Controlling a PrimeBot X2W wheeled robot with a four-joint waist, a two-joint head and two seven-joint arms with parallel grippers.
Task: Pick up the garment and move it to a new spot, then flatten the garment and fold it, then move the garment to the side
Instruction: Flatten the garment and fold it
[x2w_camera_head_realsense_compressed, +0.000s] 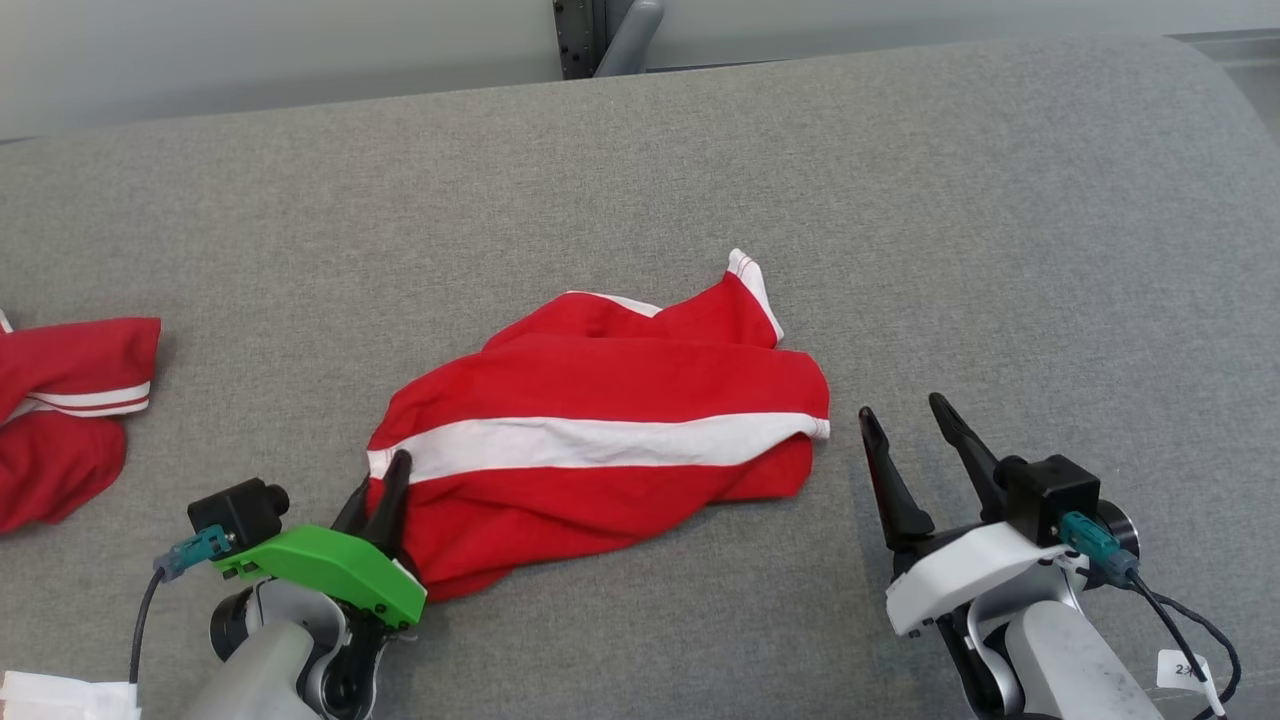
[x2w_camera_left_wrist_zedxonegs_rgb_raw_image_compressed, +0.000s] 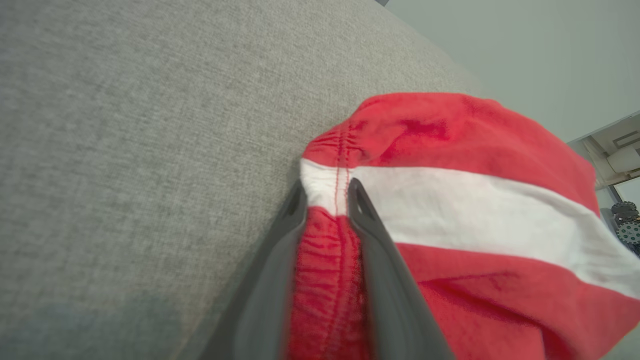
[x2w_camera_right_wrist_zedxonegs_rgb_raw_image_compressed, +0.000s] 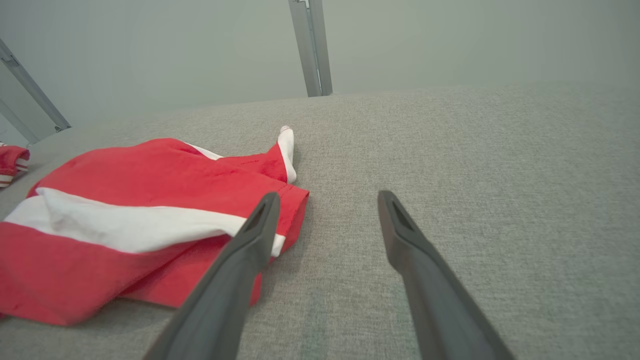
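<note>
Evidently only the pickup was begun: the crumpled red shorts were clamped at their left edge by the left gripper, the right gripper held open.

The smooth, dull dark left claw pinches the garment, soft wrinkly cloth, and the grey surface under it looks rough and woven.
</note>
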